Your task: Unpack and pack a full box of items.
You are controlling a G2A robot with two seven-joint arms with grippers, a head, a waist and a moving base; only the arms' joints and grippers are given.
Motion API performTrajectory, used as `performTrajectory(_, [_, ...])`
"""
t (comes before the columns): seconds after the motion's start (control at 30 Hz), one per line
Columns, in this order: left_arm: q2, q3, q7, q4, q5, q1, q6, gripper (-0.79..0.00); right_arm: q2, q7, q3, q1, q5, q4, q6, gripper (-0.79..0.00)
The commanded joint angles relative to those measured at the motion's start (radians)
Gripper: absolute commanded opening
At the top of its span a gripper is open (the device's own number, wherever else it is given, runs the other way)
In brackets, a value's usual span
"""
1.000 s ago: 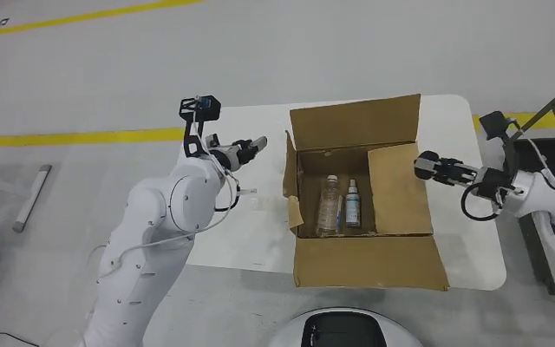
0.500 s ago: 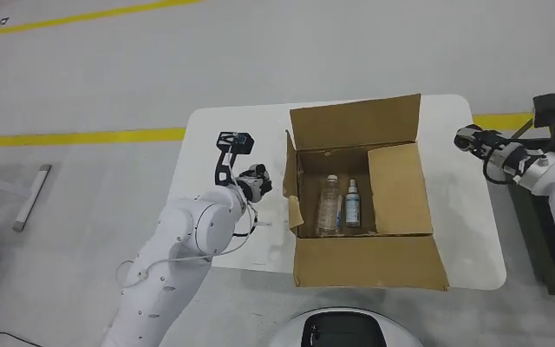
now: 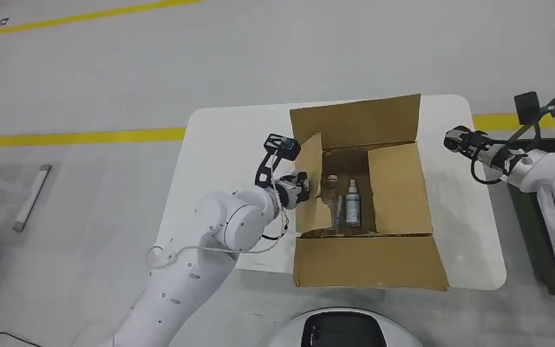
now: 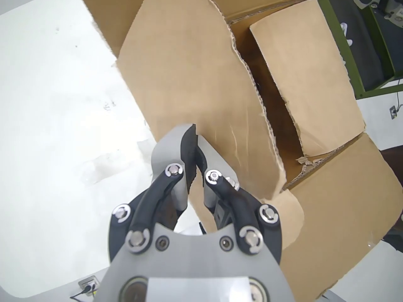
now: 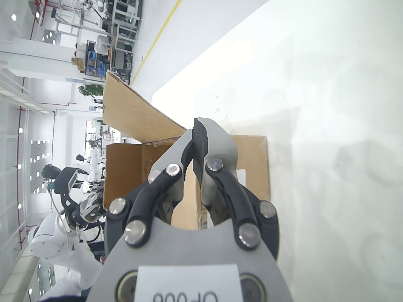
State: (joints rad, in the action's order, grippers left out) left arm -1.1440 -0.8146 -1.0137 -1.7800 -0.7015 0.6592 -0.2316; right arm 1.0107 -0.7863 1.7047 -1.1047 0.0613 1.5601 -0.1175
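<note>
the cardboard box (image 3: 355, 123) sits open on the white surface (image 3: 230, 147), its far and near flaps folded flat outward and its right flap (image 3: 399, 186) leaning in over the opening. two things lie on its floor side by side: a clear bottle (image 3: 329, 205) and, just beside it toward the right, a small spray bottle (image 3: 353, 203). both lie flat with their caps pointing toward the far flap, so their long axes run from the robot's side to the far side. the left fingers (image 3: 299, 187) are clenched together with nothing between them. they sit right at the outer face of the box's left flap (image 3: 309, 161), which stands nearly upright; in the left wrist view the left fingers (image 4: 167, 153) look pressed against, or just beside, that left flap (image 4: 195, 73). the clear bottle lies just past this flap, toward the robot's right and lower down, so the flap stands between the fingers and the bottle. the right fingers (image 3: 452, 139) are likewise clenched and empty, as the right wrist view of the right fingers (image 5: 218, 142) shows, and they hang near the surface's right edge, well apart from the box. the left arm is plainly the nearer one, and any reach for the bottle would probably have to go over the flap's top edge, with the fingers released and set across the bottle's long axis.
</note>
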Motion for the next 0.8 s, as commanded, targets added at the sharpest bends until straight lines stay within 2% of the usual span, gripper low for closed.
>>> performTrajectory(0.0, [-0.008,0.023,-0.009,0.02,0.011,-0.014,0.023,-0.785,0.003,0.052,0.004,-0.011,-0.027,-0.011,0.017,-0.785])
performTrajectory(0.2, [-0.033,0.068,-0.012,0.084,0.035,-0.052,0.059,-0.785,0.019,0.272,-0.063,0.058,-0.012,-0.082,0.082,-0.785])
performTrajectory(0.37, [-0.05,0.089,-0.015,0.119,0.049,-0.071,0.069,-0.785,0.046,0.379,-0.187,0.202,-0.04,-0.272,0.159,-0.785])
performTrajectory(0.47, [-0.057,0.098,-0.021,0.131,0.048,-0.075,0.072,-0.785,0.068,0.371,-0.242,0.302,-0.159,-0.395,0.176,-0.785])
performTrajectory(0.6, [-0.062,0.097,-0.025,0.139,0.036,-0.075,0.07,-0.785,0.089,0.26,-0.292,0.406,-0.294,-0.51,0.188,-0.785])
performTrajectory(0.77, [-0.062,0.073,-0.032,0.136,0.025,-0.07,0.058,-0.785,0.096,0.12,-0.312,0.464,-0.372,-0.582,0.228,-0.785])
